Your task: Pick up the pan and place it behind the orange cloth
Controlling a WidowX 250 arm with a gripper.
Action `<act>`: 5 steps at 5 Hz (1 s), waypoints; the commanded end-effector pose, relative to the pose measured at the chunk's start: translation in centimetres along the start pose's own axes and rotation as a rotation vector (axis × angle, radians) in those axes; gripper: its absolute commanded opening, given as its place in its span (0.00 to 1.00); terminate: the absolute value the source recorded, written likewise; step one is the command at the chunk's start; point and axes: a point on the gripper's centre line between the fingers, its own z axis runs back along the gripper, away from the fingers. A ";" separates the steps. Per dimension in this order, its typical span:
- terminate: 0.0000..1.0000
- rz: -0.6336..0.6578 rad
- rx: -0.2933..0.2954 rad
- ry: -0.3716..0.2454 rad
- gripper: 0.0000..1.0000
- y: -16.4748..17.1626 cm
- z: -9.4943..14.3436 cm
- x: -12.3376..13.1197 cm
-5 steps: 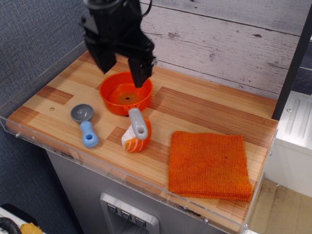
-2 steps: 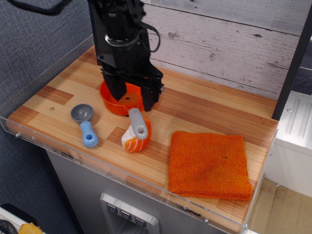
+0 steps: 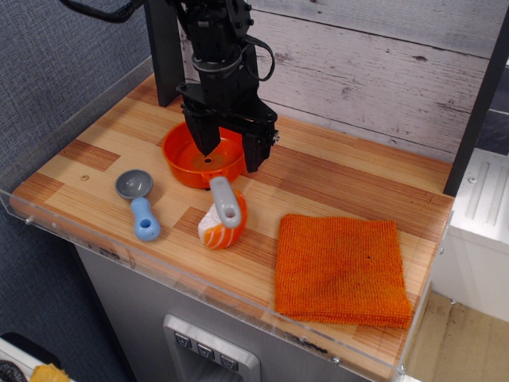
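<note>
One pincer: the gripper (image 3: 232, 151) hangs over the pan's right rim, jaws apart, one finger inside the bowl and the other just outside the wall; whether either touches the plastic I cannot tell.
Pan position: the pan (image 3: 191, 156) sits directly under and left of the pincer, on the table (image 3: 334, 179), its handle running toward the front edge.
Pan look: round, shallow, bright orange, small hole at centre, short grey-blue handle resting on the sushi toy (image 3: 216, 227).
Handling, as I judge it: light, stiff, smooth plastic, likely slippery, so it may tip or swing from one side.
Where to hold: the thin rim wall between the fingers looks the natural spot.
Cloth: the orange cloth (image 3: 342, 270) lies well right of and in front of the pincer, flat, folded square.
Scoop: the scoop (image 3: 139, 203) lies left of and in front of the pincer, apart from the pan.
</note>
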 end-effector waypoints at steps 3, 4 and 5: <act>0.00 -0.050 -0.014 0.029 1.00 -0.3 -2.1 0.8; 0.00 -0.072 -0.006 0.025 0.00 -0.7 -2.1 0.9; 0.00 -0.074 0.006 0.025 0.00 -0.8 -1.9 0.9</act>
